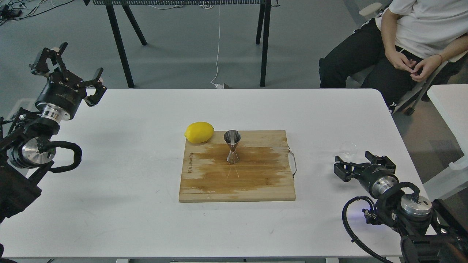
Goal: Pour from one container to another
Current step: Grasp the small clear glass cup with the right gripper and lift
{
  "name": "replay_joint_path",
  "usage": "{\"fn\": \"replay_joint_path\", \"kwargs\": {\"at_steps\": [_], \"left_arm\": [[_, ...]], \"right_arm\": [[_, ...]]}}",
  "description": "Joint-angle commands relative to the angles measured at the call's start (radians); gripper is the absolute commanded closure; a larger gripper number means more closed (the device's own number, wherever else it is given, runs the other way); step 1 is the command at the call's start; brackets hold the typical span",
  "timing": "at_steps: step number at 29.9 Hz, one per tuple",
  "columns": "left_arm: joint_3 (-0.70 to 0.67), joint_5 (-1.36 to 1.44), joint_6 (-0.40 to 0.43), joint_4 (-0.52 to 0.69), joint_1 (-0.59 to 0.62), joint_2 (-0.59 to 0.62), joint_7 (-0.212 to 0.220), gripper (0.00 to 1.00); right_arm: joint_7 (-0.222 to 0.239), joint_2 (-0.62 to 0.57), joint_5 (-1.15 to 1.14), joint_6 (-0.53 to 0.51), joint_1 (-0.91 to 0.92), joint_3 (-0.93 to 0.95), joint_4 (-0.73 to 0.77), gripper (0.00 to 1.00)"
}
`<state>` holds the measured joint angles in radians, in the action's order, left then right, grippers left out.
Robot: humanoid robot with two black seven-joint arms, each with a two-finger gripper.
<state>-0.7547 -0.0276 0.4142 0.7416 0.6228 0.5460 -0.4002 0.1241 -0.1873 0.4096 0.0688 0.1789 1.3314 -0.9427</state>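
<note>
The clear glass cup stands on the white table at the right, its lower part hidden behind my right gripper. That gripper is open and low, with its fingers reaching up on either side of the cup's base; I cannot tell whether they touch it. The steel jigger stands upright on the wooden cutting board, well to the left of the cup. My left gripper is open and empty, raised over the table's far left corner.
A yellow lemon lies at the board's back left corner. A wet dark patch covers the board's middle. A seated person is behind the table's right end, and another white table stands at the right edge.
</note>
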Motion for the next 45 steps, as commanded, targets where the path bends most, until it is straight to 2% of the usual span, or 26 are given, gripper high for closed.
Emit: {"fn": "replay_joint_path", "kwargs": {"at_steps": [1, 8, 19, 21, 25, 26, 32, 38, 42, 45], "left_arm": [[0.0, 0.0, 0.0, 0.001, 0.0, 0.002, 0.0, 0.0], [0.0, 0.0, 0.0, -0.001, -0.002, 0.002, 0.0, 0.0], [-0.003, -0.002, 0.0, -0.001, -0.008, 0.005, -0.002, 0.0], [-0.003, -0.002, 0.0, -0.002, -0.008, 0.006, -0.002, 0.0], [-0.003, 0.0, 0.0, -0.004, -0.009, 0.006, -0.002, 0.0], [-0.003, 0.0, 0.0, -0.007, -0.009, 0.006, -0.002, 0.0], [-0.006, -0.002, -0.002, -0.014, -0.008, 0.006, -0.002, 0.0], [-0.008, -0.002, -0.002, -0.014, -0.008, 0.019, -0.002, 0.0], [-0.008, -0.002, -0.002, -0.014, -0.008, 0.022, -0.002, 0.0], [-0.008, -0.002, -0.002, -0.014, -0.008, 0.026, -0.002, 0.0]], "right_arm": [[0.0, 0.005, 0.0, -0.001, 0.01, 0.002, 0.01, 0.01], [0.002, 0.028, -0.008, -0.021, 0.056, -0.001, 0.09, 0.03], [0.005, 0.052, -0.012, -0.055, 0.114, -0.029, 0.186, 0.18], [0.0, 0.054, -0.012, -0.066, 0.116, -0.035, 0.2, 0.25], [0.002, 0.057, -0.012, -0.087, 0.126, -0.035, 0.216, 0.52], [0.0, 0.057, -0.012, -0.092, 0.126, -0.035, 0.216, 0.56], [0.0, 0.057, -0.012, -0.093, 0.128, -0.031, 0.214, 0.62], [0.008, 0.055, -0.009, -0.089, 0.119, -0.035, 0.116, 0.66], [0.008, 0.037, -0.012, -0.067, 0.108, -0.035, -0.042, 0.66], [0.0, 0.028, -0.015, 0.005, 0.105, -0.037, -0.166, 0.66]]}}
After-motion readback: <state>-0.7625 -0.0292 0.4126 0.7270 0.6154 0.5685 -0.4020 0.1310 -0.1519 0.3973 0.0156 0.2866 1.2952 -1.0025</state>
